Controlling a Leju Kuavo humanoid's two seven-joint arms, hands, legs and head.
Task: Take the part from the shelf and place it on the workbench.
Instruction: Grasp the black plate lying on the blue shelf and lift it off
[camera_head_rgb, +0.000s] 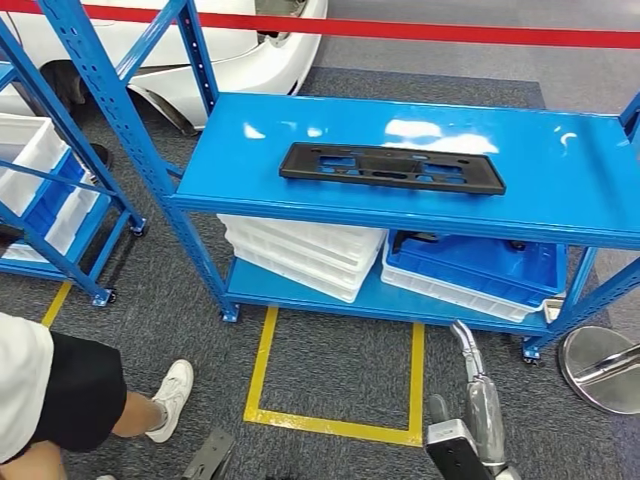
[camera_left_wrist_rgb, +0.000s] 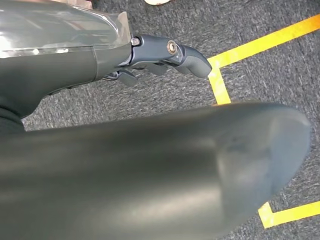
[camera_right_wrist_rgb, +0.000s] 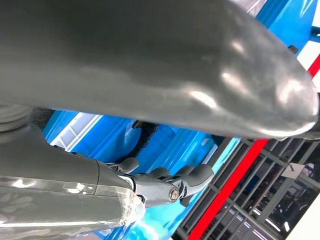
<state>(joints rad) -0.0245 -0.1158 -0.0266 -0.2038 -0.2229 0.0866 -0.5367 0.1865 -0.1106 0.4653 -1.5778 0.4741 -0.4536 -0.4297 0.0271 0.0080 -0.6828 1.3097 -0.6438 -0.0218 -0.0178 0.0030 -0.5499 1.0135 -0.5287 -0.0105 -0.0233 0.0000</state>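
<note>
The part, a long flat black frame (camera_head_rgb: 392, 167) with cut-outs, lies on the top board of the blue shelf (camera_head_rgb: 543, 190). My right hand (camera_head_rgb: 469, 362) hangs low in front of the shelf, below and to the right of the part, apart from it. Its fingers (camera_right_wrist_rgb: 170, 186) are stretched out with nothing in them, and the black part (camera_right_wrist_rgb: 145, 131) appears beyond them on the blue board. My left hand (camera_left_wrist_rgb: 113, 65) hangs over the grey carpet, its fingers (camera_left_wrist_rgb: 177, 52) extended and holding nothing.
Stacked white trays (camera_head_rgb: 302, 250) and a blue tray (camera_head_rgb: 475, 265) fill the lower shelf. A second blue rack with white bins (camera_head_rgb: 30, 160) stands left. A person's leg and white shoe (camera_head_rgb: 172, 395) are at lower left. A yellow floor square (camera_head_rgb: 332, 425), a silver round base (camera_head_rgb: 604, 365) and red tape (camera_head_rgb: 453, 30) are nearby.
</note>
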